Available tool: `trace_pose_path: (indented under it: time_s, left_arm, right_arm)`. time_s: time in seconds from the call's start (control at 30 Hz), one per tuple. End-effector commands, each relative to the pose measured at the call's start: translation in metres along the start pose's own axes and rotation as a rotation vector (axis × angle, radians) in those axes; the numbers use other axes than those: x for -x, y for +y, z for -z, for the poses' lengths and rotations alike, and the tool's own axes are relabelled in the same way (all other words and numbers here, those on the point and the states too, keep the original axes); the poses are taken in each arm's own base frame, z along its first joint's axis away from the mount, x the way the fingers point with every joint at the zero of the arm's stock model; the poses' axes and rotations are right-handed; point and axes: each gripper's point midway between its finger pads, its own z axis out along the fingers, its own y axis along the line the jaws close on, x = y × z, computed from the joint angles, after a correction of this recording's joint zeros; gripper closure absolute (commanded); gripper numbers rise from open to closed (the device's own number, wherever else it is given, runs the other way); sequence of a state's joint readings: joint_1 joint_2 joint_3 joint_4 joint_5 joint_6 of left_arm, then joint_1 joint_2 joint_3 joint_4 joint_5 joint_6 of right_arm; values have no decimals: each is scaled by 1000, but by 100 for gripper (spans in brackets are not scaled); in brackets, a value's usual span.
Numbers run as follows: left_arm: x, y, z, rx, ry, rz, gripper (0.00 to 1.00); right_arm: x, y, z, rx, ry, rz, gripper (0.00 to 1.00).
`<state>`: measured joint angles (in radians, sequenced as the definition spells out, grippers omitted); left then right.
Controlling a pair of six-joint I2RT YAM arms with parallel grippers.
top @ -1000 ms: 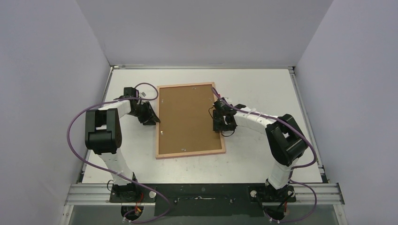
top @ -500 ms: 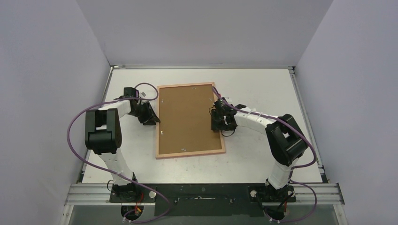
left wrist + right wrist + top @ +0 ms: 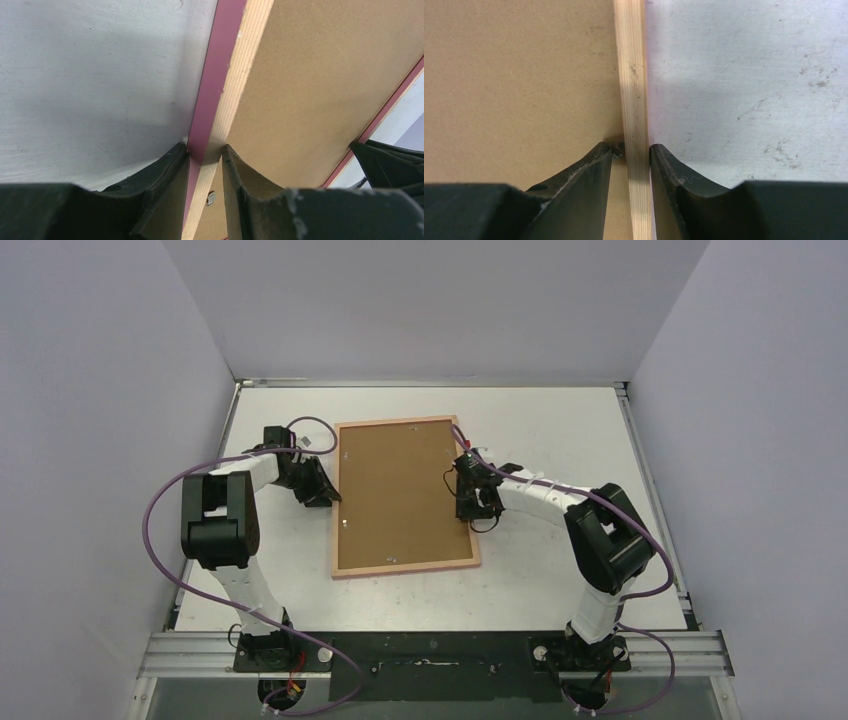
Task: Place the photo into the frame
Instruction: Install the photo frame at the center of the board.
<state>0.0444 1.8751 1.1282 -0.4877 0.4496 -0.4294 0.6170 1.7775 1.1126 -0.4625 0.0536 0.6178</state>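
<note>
From above, the frame (image 3: 405,567) lies flat in the middle of the bench (image 3: 560,430) with its back up, long sides running away from the arms, and a brown backing board (image 3: 395,495) fills it inside the thin tan rim. The left tool (image 3: 328,496) sits at the frame's left long edge, about halfway along, and the right tool (image 3: 463,500) sits at the right long edge, roughly opposite, so the two arms reach in from either side. In the left wrist view, the left tool (image 3: 205,150) has one finger on the pink outer side of the frame (image 3: 222,65) and the other on the tan wood by the backing board (image 3: 320,75), both tips against the rail, so it is pinching the frame's edge. The pale bench (image 3: 100,75) shows to the left. In the right wrist view, the right tool (image 3: 630,148) straddles the light wood rail of the frame (image 3: 631,75), with the backing board (image 3: 514,75) on one side and the scuffed bench (image 3: 749,75) on the other. Its fingers stand very close to the rail, with a small metal tab (image 3: 619,148) just beside one tip — I cannot tell whether they press the wood or only bracket it.
</note>
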Motion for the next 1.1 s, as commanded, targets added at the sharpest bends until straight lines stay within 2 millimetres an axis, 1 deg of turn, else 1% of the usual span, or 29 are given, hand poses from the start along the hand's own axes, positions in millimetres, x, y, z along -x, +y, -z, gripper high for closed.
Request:
trace_pose_path:
  time_s: [0.0,0.17,0.27,0.43,0.5,0.57,0.6,0.73,0.8,0.83,0.93,1.07]
  left_arm:
    - [-8,12,-2,52,12,-17,71]
    - [-8,12,-2,53,12,-16,71]
    - [-8,12,-1,53,12,-14,71]
    - [-8,11,0,50,7,-17,71]
    - [-7,10,1,48,6,-17,71]
    - [-5,7,3,44,2,-19,71]
    - [-4,6,4,41,-1,-20,70]
    - [0,1,9,30,-13,-26,63]
    - [1,-3,12,21,-16,-29,59]
    - [2,-4,13,15,-19,-31,56]
    - [4,-7,17,7,-32,-36,50]
    - [5,-9,25,14,-63,-43,42]
  right_arm:
    - [4,-5,-1,-39,-6,-1,71]
    - [2,-3,-1,-28,-2,-12,75]
    - [1,0,0,-11,0,-12,80]
    - [3,7,3,38,-11,-15,95]
    - [5,11,6,61,-21,-12,97]
    - [12,15,14,83,-46,-12,97]
    - [16,17,18,92,-60,-15,94]
    - [37,18,39,85,-124,-24,67]
    - [47,18,48,80,-152,-18,55]
    - [52,20,53,84,-164,-11,51]
    - [62,23,62,85,-182,10,44]
    - [62,30,70,125,-182,25,43]
